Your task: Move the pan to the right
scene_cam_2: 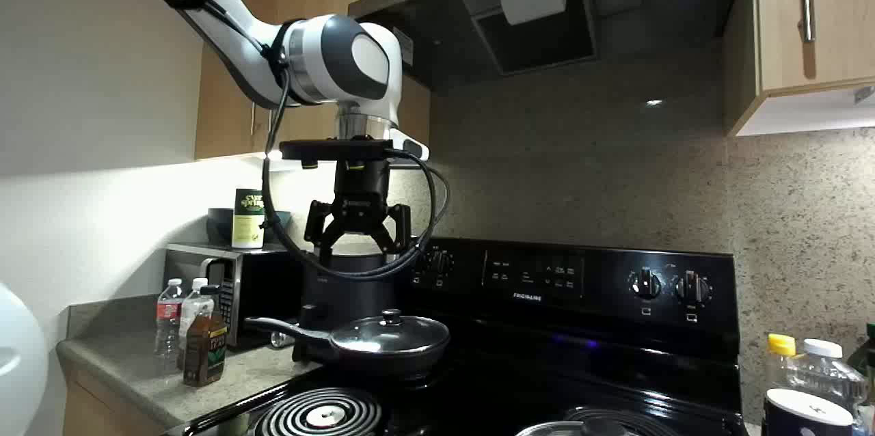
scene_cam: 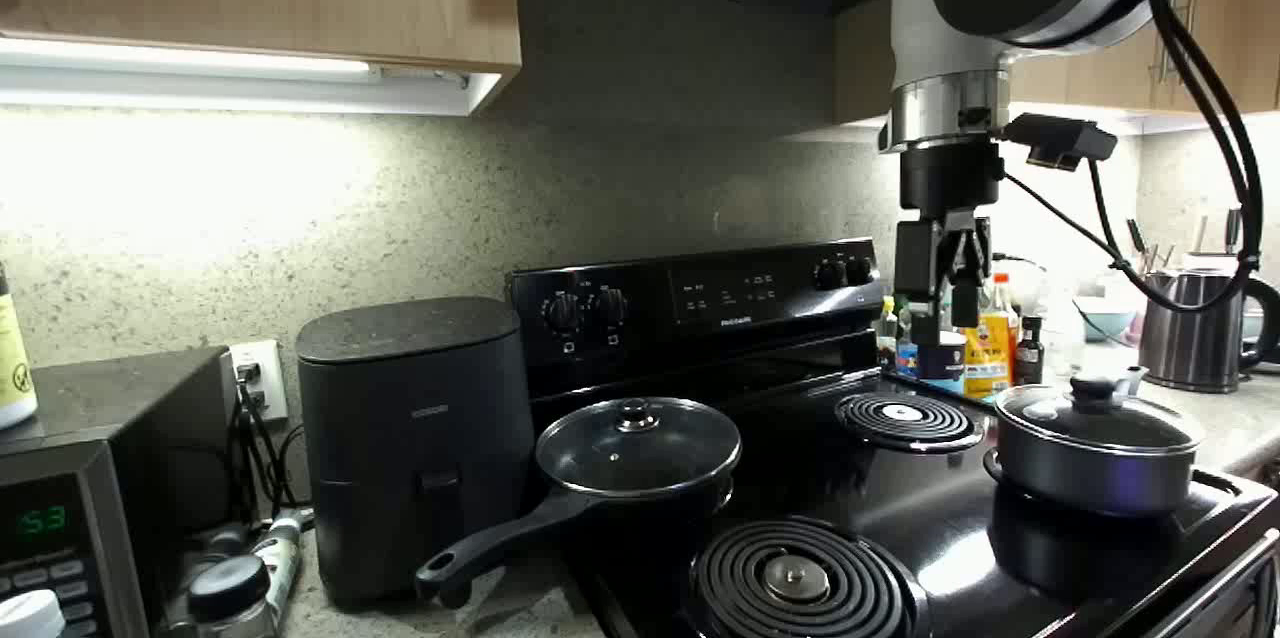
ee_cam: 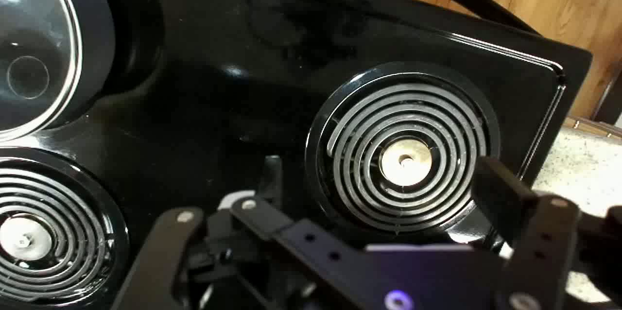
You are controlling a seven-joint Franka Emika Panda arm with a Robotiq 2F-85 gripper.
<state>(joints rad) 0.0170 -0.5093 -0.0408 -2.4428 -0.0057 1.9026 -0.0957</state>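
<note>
Pan [scene_cam: 625, 488]: in an exterior view, lidded, at the rear of the stove [scene_cam: 890, 498], beside the air fryer [scene_cam: 415, 453], handle [scene_cam: 505, 538] out over the worktop [scene_cam: 565, 608].
Pot [scene_cam: 1095, 458]: there too, lidded, well apart from the pan.
Fingers [scene_cam_2: 402, 225]: in an exterior view, spread wide, higher than the pan.
Coil burner [ee_cam: 406, 162]: in the wrist view, between the fingers; the cropped round shape [ee_cam: 90, 33] is probably the pot.

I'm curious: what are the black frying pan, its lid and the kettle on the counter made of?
The frying pan is probably metal with a smooth black coating, judging by its dark sheen. Its handle may be satin-black plastic, showing only soft highlights. The lid seems to be glossy glass: see-through, with bright reflections. The kettle looks like brushed stainless steel, from its grey metallic sheen.
</note>
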